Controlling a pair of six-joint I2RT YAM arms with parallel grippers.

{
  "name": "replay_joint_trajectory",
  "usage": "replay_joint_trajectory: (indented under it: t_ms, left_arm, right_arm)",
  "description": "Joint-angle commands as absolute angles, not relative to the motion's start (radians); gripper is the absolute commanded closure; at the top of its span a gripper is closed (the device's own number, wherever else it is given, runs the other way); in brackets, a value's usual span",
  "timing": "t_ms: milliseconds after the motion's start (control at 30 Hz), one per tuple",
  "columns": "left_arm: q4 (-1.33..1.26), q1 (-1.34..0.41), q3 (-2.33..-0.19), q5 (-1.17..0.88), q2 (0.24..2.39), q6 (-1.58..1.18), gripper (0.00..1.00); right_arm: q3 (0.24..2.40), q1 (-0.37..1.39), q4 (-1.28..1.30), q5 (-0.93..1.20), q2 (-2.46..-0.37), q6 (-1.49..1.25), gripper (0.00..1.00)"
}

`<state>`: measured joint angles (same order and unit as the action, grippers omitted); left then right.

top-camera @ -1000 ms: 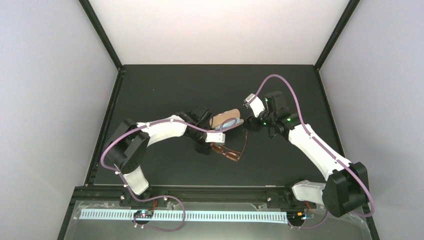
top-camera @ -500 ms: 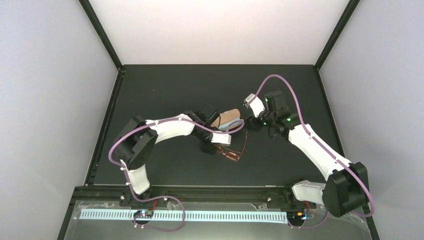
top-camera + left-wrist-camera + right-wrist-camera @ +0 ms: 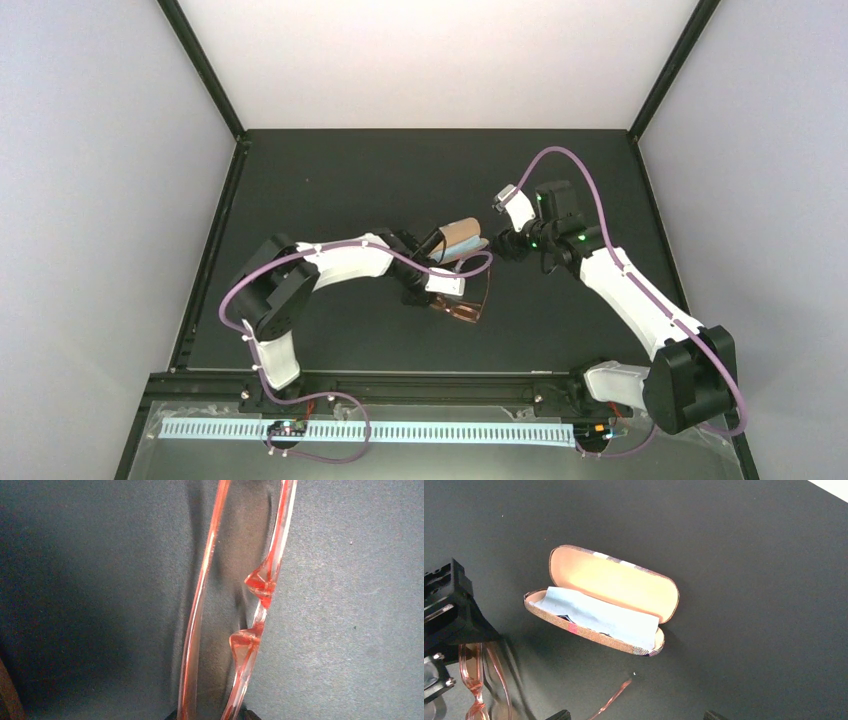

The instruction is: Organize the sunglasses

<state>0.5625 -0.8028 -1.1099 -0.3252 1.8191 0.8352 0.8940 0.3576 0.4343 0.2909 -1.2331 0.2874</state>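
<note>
**Left jaws closed on the sunglasses beside the open case**

Over the last second the left gripper [image 3: 210, 716] had slid further across the sunglasses [image 3: 462, 306] and drawn its jaws in from a wide stance. In the left wrist view the reddish frame ran straight down between the two dark fingertip slivers at the bottom edge, each pressed to a side of it, so the gripper was grasping the sunglasses by the front. They lay just on the near side of the case [image 3: 614, 587], apart from it, and had barely shifted on the table [image 3: 330, 180]. That read as the pick-up being secured, with the lift and the placing into the case not yet done.

The right gripper [image 3: 636, 714] had hardly moved and hung released, jaws wide, to the right of the case, holding nothing. The case stood open with the light-blue cloth [image 3: 594, 615] lying in its lower half, which would likely need clearing or tucking.

Much stayed hidden. From above, the left wrist covered most of the frame. The left wrist view sat so close that only a strip of rim and nose pads showed, fingertips cropped. Whether the glasses were still resting on the table could not be told. One temple arm [image 3: 611, 700] stuck out, its hinge end cut off
</note>
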Motion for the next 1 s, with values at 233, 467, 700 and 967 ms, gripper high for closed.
replay_joint_trajectory:
  t_ms: [233,467,700,967]
  left_arm:
    - [0.456,-0.82,-1.0,-0.306,1.658,0.798,0.77]
    - [0.447,-0.828,-0.979,-0.341,1.602,0.8,0.83]
    - [0.447,-0.83,-0.988,-0.346,1.632,0.812,0.85]
    - [0.481,-0.831,-1.018,-0.38,1.667,0.823,0.87]
  right_arm:
    - [0.897,0.349,0.435,0.305,-1.227,0.285,0.29]
    - [0.897,0.348,0.437,0.325,-1.227,0.276,0.29]
    - [0.896,0.348,0.437,0.321,-1.225,0.28,0.29]
    - [0.894,0.348,0.437,0.319,-1.225,0.281,0.29]
